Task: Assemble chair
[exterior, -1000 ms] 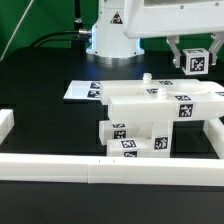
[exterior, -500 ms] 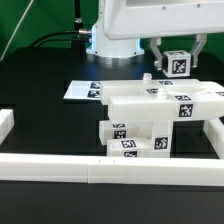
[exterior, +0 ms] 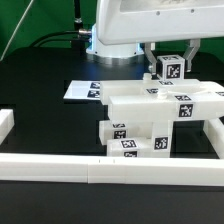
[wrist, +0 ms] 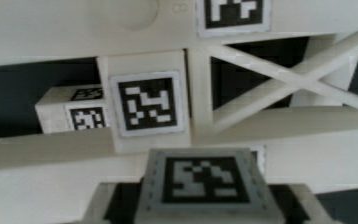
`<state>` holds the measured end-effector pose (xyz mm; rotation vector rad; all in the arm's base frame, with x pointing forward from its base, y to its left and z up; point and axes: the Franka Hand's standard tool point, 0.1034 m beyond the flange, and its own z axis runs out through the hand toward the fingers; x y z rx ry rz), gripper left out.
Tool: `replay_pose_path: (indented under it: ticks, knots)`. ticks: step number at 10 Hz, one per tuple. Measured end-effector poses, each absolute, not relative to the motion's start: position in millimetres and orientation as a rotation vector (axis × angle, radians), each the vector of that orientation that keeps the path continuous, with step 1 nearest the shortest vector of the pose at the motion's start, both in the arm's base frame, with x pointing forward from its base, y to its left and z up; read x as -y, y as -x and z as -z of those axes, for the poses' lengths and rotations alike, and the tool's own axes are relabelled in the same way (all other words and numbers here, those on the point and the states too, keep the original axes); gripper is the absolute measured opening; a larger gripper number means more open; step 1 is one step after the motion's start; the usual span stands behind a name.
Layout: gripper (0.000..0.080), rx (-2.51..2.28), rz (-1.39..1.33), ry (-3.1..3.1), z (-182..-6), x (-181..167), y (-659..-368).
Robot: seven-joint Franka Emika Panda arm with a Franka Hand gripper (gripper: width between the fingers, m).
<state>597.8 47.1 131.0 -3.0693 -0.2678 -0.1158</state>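
The black tabletop [exterior: 40, 110] is the biggest thing here. A long white rail [exterior: 60, 165] runs along its near edge. In the middle, toward the exterior view's right, sits the chair [exterior: 150, 112]. A good part of it looks done, because many chunky white pieces stand joined in one lump. In the wrist view I see a crossed frame [wrist: 291, 75] in it. It does not look like a whole chair yet. The flat marker board [exterior: 80, 90] lies behind it, toward the exterior view's left. My hand [exterior: 171, 60] hangs just over the lump and squeezes a small white block [exterior: 170, 70]. I think that block is not joined on yet. It has to go down and fit in. I cannot tell if more pieces come after it.
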Motion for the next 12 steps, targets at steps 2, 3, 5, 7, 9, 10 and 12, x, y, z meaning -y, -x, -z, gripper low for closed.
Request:
replay_pose_path:
  ticks: [2,3,5,7,9,10,12]
  knots:
    - [0.0268,0.426,0.094,3.084,-128.7,-36,-613]
    - [0.0268,0.458,0.085,3.091,-127.5,-38,-619]
    - [0.0268,0.452,0.084,3.092,-126.9,-37,-618]
    - [0.0268,0.448,0.083,3.094,-123.3,-36,-615]
    - [0.0268,0.430,0.079,3.095,-121.4,-39,-612]
    - [0.0268,0.425,0.081,3.095,-121.1,-42,-611]
    - [0.0268,0.426,0.079,3.094,-119.8,-42,-610]
